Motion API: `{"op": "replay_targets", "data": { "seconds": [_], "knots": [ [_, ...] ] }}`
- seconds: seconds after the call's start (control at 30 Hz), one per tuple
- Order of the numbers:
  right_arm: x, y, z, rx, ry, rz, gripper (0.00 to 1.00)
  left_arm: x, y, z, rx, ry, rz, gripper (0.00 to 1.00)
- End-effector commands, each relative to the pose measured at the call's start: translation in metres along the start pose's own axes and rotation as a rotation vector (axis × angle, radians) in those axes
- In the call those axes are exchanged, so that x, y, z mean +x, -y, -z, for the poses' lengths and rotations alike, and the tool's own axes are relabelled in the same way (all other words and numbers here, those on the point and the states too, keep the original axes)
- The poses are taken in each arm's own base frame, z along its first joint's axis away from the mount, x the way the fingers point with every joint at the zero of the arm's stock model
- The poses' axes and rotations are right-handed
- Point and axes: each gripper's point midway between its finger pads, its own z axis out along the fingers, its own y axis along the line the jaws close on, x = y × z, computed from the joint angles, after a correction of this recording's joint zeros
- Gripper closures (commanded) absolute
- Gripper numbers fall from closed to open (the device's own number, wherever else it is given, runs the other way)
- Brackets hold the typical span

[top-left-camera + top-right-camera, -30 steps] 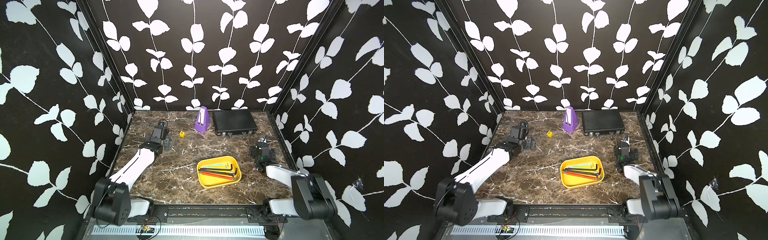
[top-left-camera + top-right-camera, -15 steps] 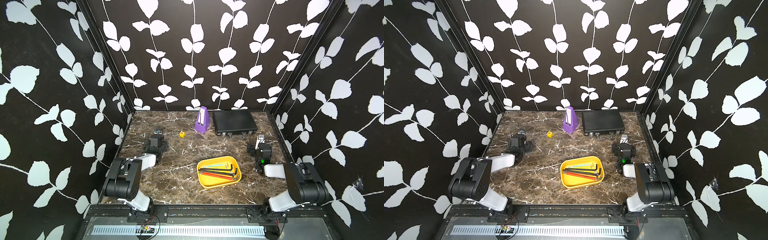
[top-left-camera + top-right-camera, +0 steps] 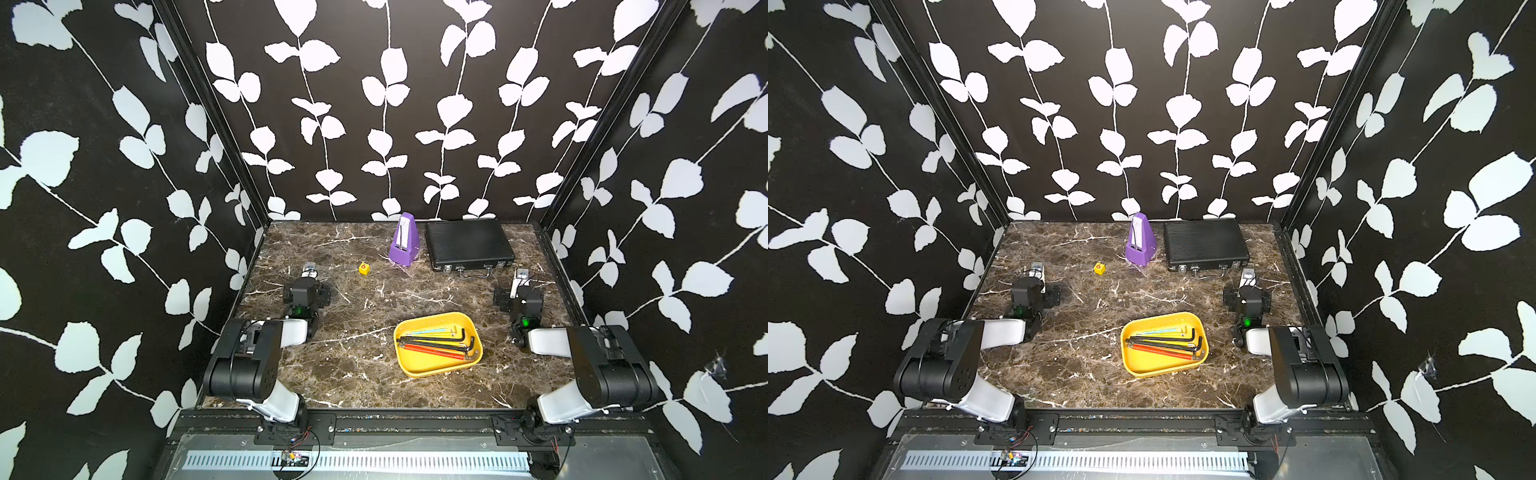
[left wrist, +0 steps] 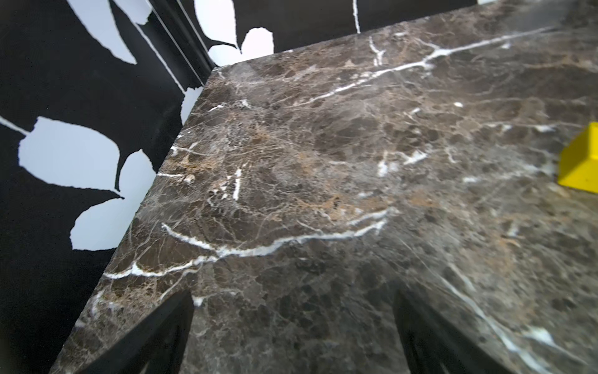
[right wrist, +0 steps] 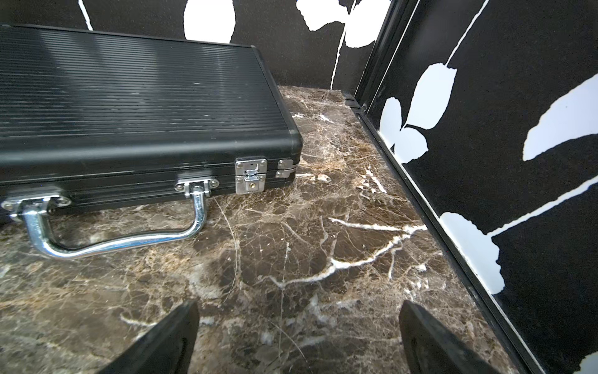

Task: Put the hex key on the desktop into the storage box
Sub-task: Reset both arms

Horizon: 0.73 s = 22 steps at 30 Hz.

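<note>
Now the left gripper (image 4: 293,323), far left, and right gripper (image 5: 299,323), far right, gape empty over the desktop (image 3: 353,365); hex keys (image 3: 440,343) lie inside the yellow storage box (image 3: 441,370).

— What do we see carrying everything?
— The desktop (image 3: 357,374), dark brown marble with white veins. In a top view we find the yellow storage box (image 3: 424,362) right of centre.
— And higher in the frame?
— A black ribbed case (image 3: 467,243), a purple metronome (image 3: 402,241) just left of it, and a yellow die (image 3: 364,268) further left.
</note>
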Motion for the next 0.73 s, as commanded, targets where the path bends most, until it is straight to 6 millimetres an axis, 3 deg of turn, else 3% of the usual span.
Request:
{"op": "replay_targets", "data": {
  "seconds": [0.0,0.7],
  "knots": [
    [-0.0052,0.0011,0.0010,0.002,0.029,-0.010,0.01,-0.0201,-0.0021,0.0020,0.033,0.064,0.055,0.01],
    [-0.0056,0.0010,0.0010,0.002,0.030,-0.009,0.01,-0.0189,-0.0048,0.0030,0.042,0.065,0.068,0.01]
  ]
}}
